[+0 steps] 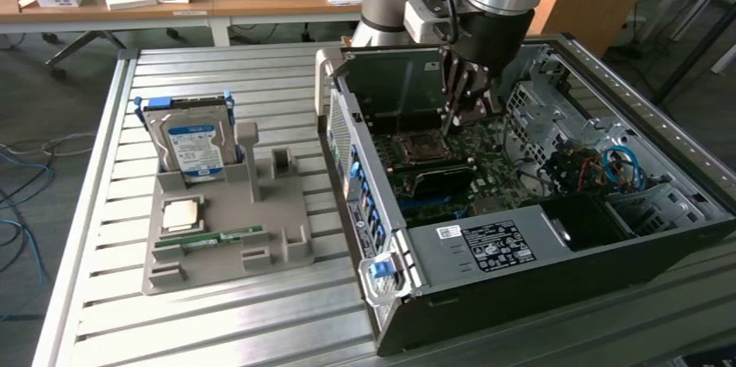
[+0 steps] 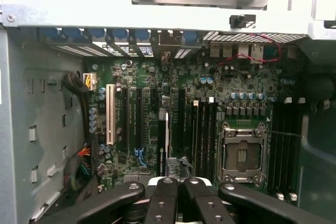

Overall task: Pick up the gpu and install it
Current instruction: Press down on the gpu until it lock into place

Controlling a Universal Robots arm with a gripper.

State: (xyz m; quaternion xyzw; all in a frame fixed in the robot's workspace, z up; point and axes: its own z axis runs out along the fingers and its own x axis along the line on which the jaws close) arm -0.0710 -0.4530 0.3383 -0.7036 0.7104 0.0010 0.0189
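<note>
gpu (image 2: 164, 140) edge-on, claw empty

Green motherboard (image 2: 173, 103), blue-labelled hard drive (image 1: 193, 147)

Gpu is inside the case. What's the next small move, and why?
Probably move the empty, closed gripper over to the gpu, then press it down, slowly. The fingers are shut beside the gpu, which stands edge-on over the board, parallel to the black slots. Whether its edge has already entered a slot I cannot tell, so a gentle push seems safest.
</note>
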